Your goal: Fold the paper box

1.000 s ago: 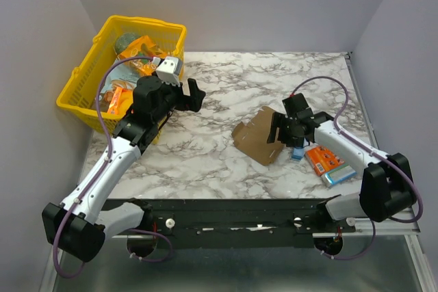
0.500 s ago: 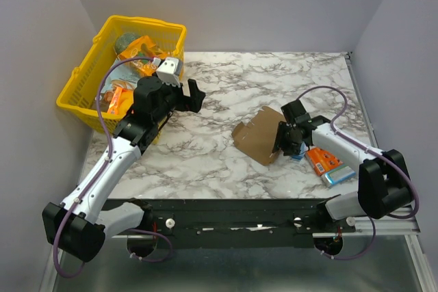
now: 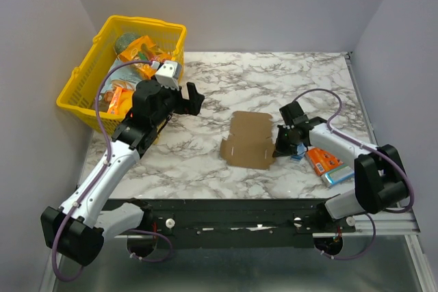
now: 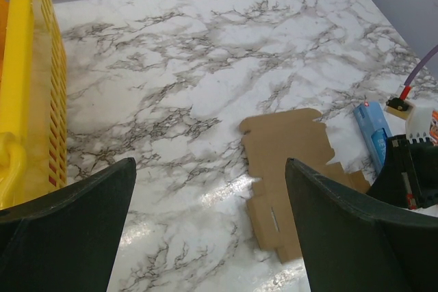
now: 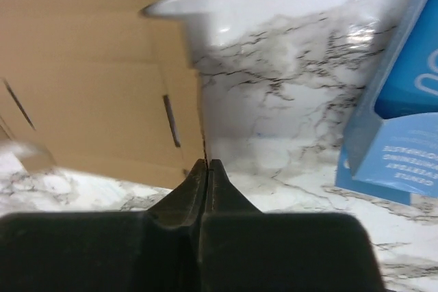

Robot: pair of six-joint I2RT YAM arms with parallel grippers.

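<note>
One paper box [image 3: 248, 140] lies flat; left gripper [image 4: 210, 169] spread, right gripper [image 5: 207, 167] pressed together.

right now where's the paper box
In the top view the paper box lies flat on the table, right of centre, with the right gripper at its right edge and a blue packet just beyond.

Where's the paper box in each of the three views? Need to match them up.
Top external: the paper box lies flat mid-table, slightly right of centre.
Left wrist: the paper box sits lower right of centre.
Right wrist: the paper box fills the upper left.
Shared landmark: the blue packet, just off the box's right side in all three views.
</note>
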